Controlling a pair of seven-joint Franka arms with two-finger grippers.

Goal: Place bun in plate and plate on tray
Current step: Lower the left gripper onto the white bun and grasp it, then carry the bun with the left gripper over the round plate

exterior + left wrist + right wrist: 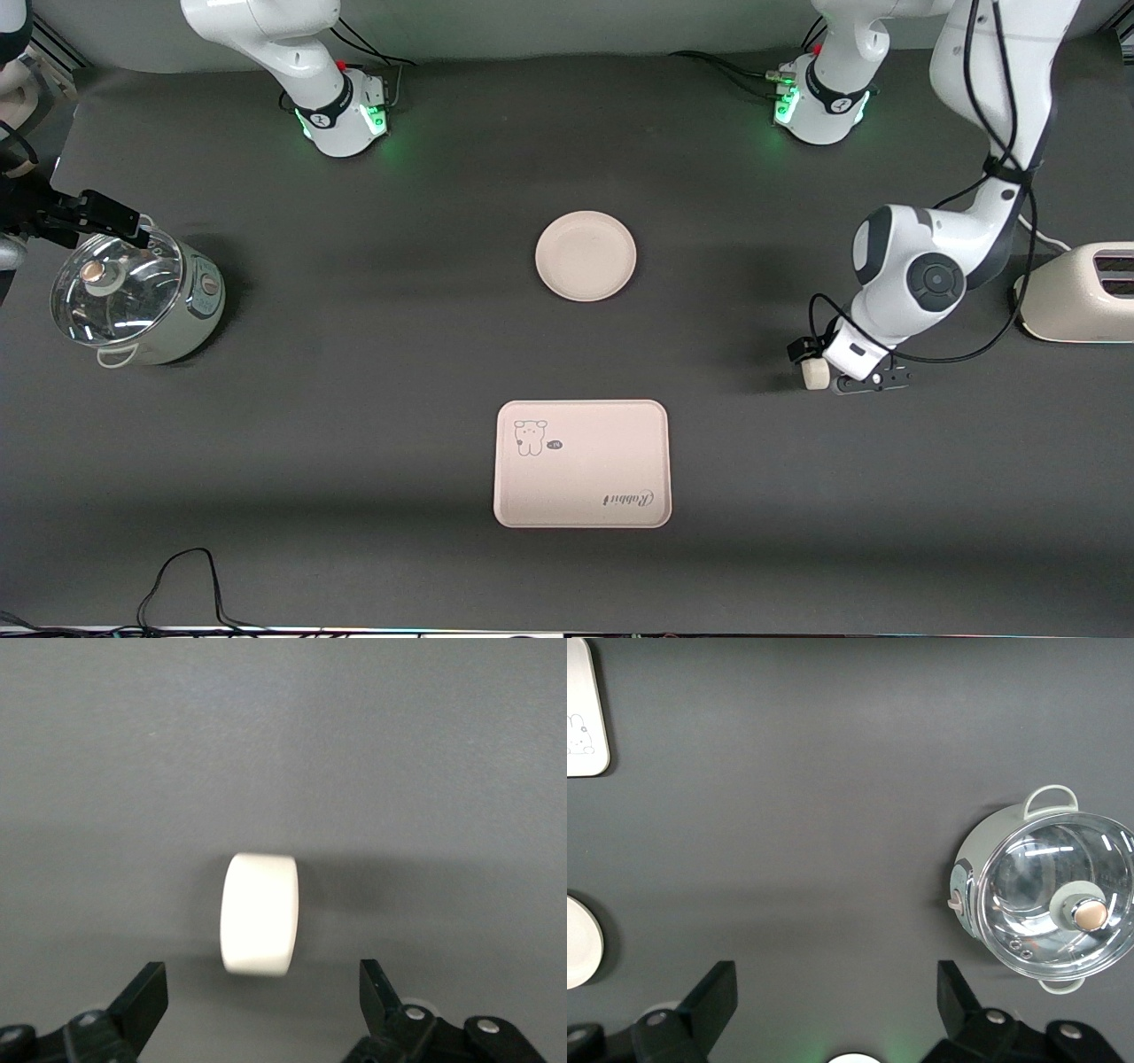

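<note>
Tray (582, 463): nearest the front camera, mid-table.
Plate (586, 255): farther from the camera than the tray, empty.
Left gripper (833, 372): fingers spread, low over the bun.
Right gripper (84, 217): fingers spread, waiting above the pot (133, 297).
Bun (259, 914): on the table toward the left arm's end, lying below the left gripper's fingers, not yet clasped.

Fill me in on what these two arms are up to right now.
The left gripper is low above the table toward the left arm's end, open, with its fingers above the bun, not closed on it. The plate sits empty mid-table, and the tray lies nearer the front camera, also empty. The right gripper waits, open, above the table beside a lidded pot. A toaster stands at the left arm's end. Nothing has been placed yet.
</note>
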